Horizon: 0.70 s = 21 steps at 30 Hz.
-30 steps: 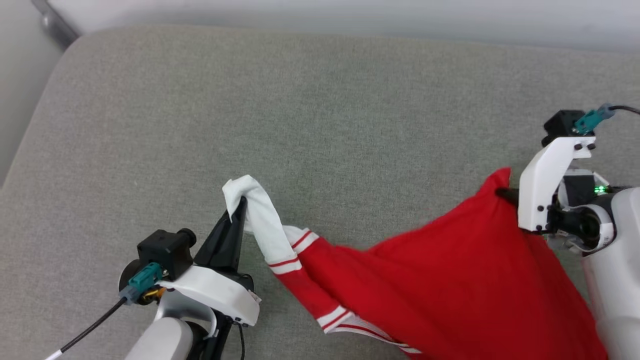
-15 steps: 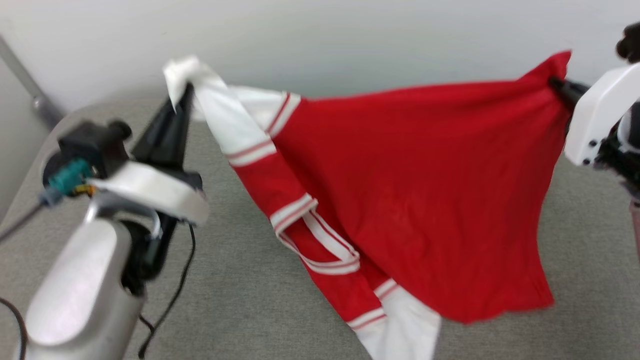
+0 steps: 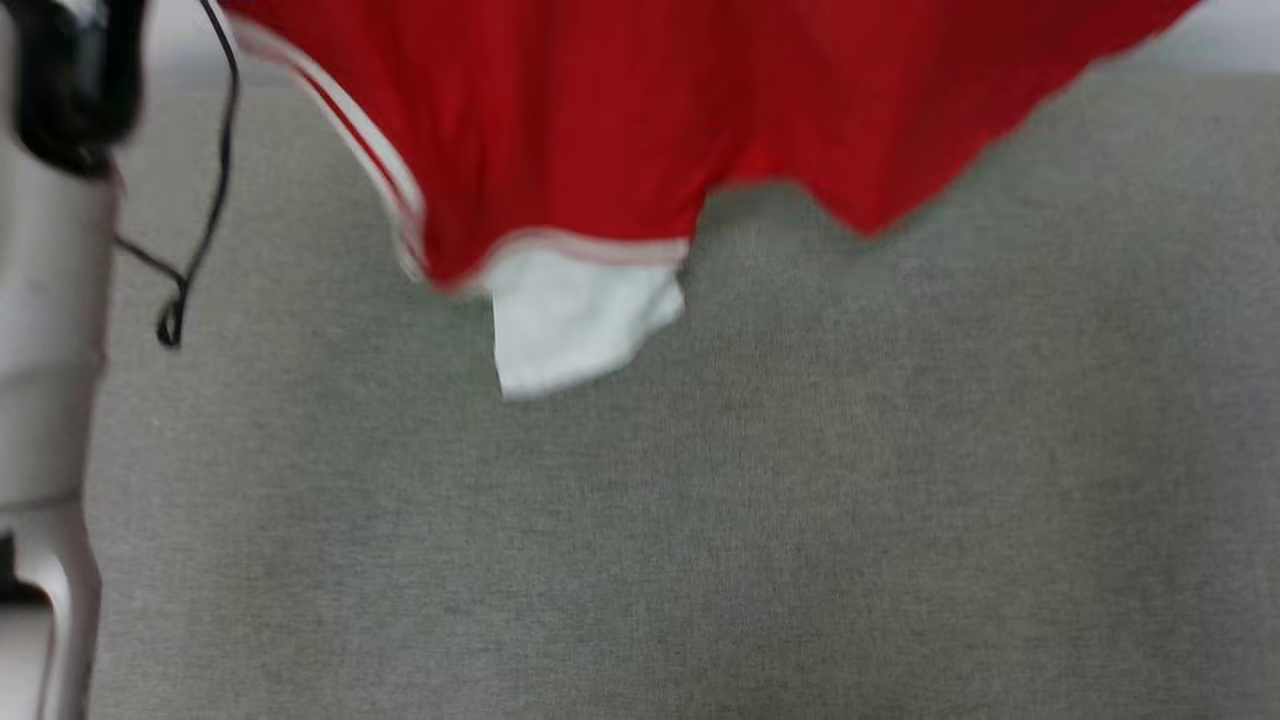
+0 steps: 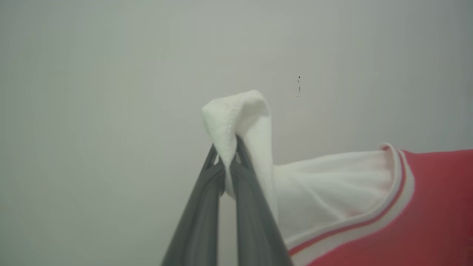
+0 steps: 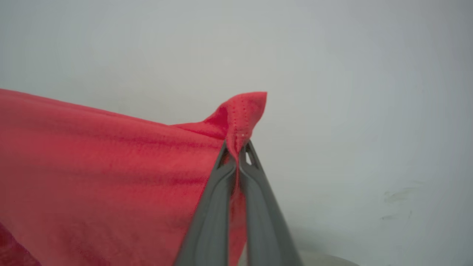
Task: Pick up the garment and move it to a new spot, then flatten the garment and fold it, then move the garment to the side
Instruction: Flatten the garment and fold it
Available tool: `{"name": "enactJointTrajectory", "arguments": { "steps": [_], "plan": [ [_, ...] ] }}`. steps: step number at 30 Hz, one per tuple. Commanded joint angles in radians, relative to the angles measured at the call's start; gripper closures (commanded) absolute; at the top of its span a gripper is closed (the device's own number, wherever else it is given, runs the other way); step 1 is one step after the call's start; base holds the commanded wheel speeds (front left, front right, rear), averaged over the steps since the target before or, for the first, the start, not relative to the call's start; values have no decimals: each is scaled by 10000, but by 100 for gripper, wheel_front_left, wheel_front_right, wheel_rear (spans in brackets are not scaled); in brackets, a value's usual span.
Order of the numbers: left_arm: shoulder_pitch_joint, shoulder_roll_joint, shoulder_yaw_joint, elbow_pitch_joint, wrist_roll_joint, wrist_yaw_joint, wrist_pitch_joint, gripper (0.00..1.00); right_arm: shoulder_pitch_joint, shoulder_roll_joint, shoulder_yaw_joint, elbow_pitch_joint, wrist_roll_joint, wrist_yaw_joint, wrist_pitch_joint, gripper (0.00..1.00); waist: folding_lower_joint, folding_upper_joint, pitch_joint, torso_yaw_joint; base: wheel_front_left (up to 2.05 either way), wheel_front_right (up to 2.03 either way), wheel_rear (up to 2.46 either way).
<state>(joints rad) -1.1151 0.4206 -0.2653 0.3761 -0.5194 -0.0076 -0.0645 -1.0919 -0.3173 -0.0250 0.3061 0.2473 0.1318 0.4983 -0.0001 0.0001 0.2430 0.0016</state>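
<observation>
Grey upholstered surface (image 3: 700, 520) spans the head view. Above it the red jersey (image 3: 620, 110) hangs in the air, spread along the top edge, with one white sleeve (image 3: 575, 320) dangling lowest. Pale left forearm (image 3: 45, 330) at left edge, black cable (image 3: 205, 180) looping beside it. Left gripper (image 4: 227, 162) clamped on a white fold of the jersey. Right gripper (image 5: 238, 149) pinching a red corner. Plain wall (image 4: 92, 92) behind both.
</observation>
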Motion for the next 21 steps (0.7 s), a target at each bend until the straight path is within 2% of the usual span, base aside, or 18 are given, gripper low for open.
{"name": "enactJointTrajectory", "arguments": {
  "steps": [1, 11, 21],
  "plan": [
    [-597, 103, 207, 285, -5, -24, -76, 100, -454, -33, -174, 109, -235, -23, -189, 100, 1, -1, 922, -160, 0, 0, 0],
    [-4051, 510, 722, 1414, -76, -353, -518, 100, -3421, 205, -271, 779, -897, -26, -1333, 100, 1, -1, 3356, -313, 0, 0, 0],
    [-5397, 559, 731, 2661, -123, -578, -1012, 100, -5376, 89, 284, 2784, -722, -33, -2762, 100, 1, -1, 4843, -389, 0, 0, 0]
  ]
}}
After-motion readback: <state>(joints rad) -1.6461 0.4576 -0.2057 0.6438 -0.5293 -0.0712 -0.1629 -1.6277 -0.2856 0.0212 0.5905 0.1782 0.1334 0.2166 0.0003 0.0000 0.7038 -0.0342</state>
